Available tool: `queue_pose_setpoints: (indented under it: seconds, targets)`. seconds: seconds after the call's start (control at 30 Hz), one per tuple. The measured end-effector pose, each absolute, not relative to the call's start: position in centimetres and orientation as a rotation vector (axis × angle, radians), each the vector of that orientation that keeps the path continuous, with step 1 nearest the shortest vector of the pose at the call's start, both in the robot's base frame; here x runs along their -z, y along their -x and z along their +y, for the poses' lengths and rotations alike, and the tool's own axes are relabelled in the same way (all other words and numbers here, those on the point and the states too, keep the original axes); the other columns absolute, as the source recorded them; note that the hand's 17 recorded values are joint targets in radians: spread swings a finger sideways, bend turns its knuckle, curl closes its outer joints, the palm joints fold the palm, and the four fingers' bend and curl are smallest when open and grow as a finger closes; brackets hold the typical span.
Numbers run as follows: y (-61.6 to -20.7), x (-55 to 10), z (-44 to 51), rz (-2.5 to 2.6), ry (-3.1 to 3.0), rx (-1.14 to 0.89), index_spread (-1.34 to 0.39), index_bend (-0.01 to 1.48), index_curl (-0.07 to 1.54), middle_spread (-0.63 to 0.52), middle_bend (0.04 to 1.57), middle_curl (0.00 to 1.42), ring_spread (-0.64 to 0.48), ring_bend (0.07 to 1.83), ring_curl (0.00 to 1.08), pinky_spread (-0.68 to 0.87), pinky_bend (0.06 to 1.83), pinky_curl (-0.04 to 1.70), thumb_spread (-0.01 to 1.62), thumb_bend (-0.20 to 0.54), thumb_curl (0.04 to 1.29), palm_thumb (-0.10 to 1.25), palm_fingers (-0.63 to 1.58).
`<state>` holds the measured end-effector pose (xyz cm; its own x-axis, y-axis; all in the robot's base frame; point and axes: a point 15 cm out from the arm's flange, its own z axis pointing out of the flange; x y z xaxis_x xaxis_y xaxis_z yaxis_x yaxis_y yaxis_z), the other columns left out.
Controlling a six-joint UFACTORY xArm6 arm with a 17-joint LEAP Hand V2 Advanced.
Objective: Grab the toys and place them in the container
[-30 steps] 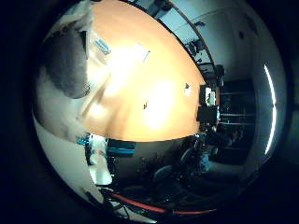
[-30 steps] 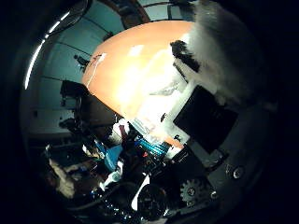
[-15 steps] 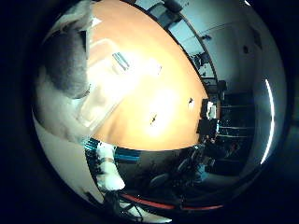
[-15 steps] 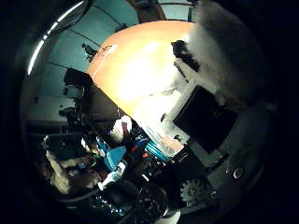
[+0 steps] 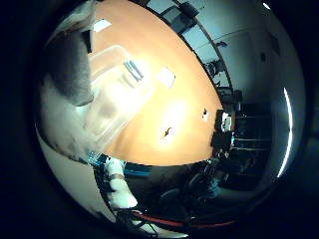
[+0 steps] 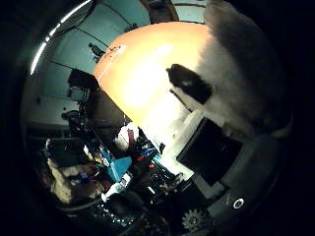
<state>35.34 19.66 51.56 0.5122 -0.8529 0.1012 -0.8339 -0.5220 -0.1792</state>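
Note:
A furry grey and white plush toy [image 6: 241,64] with a dark patch fills one side of both palm views, pressed close to the palm. My right hand [image 6: 216,157] shows as black and white finger parts lying against the toy, shut on it and holding it above the table. Below the toy, a clear plastic container [image 5: 117,94] stands on the orange table [image 5: 174,109]. I cannot make out what is inside the container.
White paper sheets [image 5: 165,77] lie on the table beside the container, and two small objects [image 5: 167,132] lie nearer the table's edge. Office chairs [image 5: 189,10] line the table's far side. Blue clutter [image 6: 118,167] and dark equipment stand off the table's edge.
The camera has moved with the hand: the clear container has come into view and grown larger, close under the toy. The toy stays in the hand.

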Motion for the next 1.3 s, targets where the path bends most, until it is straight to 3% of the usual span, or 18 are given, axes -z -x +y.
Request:
queue_pose_setpoints:
  seconds: [0.13, 0.27, 0.6, 0.77, 0.93, 1.3]
  targets:
    - [-35.5, -51.5, 19.2, 1.490, 2.633, 0.268, -0.44, 0.28, 0.63, -0.26, 0.85, 0.64, -0.30, 1.09, 0.54, -0.35, 0.94, 0.76, 1.22, -0.025, 0.34, 0.59, 0.50]
    - [-35.5, -51.4, 19.1, 1.493, 2.637, 0.263, -0.44, 0.28, 0.57, -0.24, 0.71, 0.59, -0.28, 1.00, 0.49, -0.15, 0.85, 0.74, 1.19, -0.024, 0.30, 0.55, 0.35]
    - [-35.4, -51.3, 19.0, 1.495, 2.649, 0.257, -0.42, 0.23, 0.46, -0.15, 0.49, 0.46, -0.15, 0.83, 0.39, 0.23, 0.73, 0.66, 1.14, -0.021, 0.26, 0.50, 0.26]
    - [-35.0, -51.0, 18.7, 1.505, 2.668, 0.244, -0.41, 0.25, 0.43, -0.12, 0.44, 0.42, -0.03, 0.68, 0.32, 0.42, 0.56, 0.55, 1.12, -0.022, 0.26, 0.48, 0.21]
    - [-34.6, -50.9, 18.1, 1.525, 2.678, 0.230, -0.40, 0.19, 0.40, -0.10, 0.37, 0.38, 0.04, 0.59, 0.27, 0.47, 0.49, 0.47, 1.11, -0.022, 0.26, 0.47, 0.26]
    - [-35.5, -52.0, 11.4, 1.646, 2.613, 0.250, -0.39, 0.17, 0.33, -0.08, 0.31, 0.36, 0.07, 0.51, 0.22, 0.48, 0.45, 0.38, 1.10, -0.022, 0.26, 0.46, 0.29]
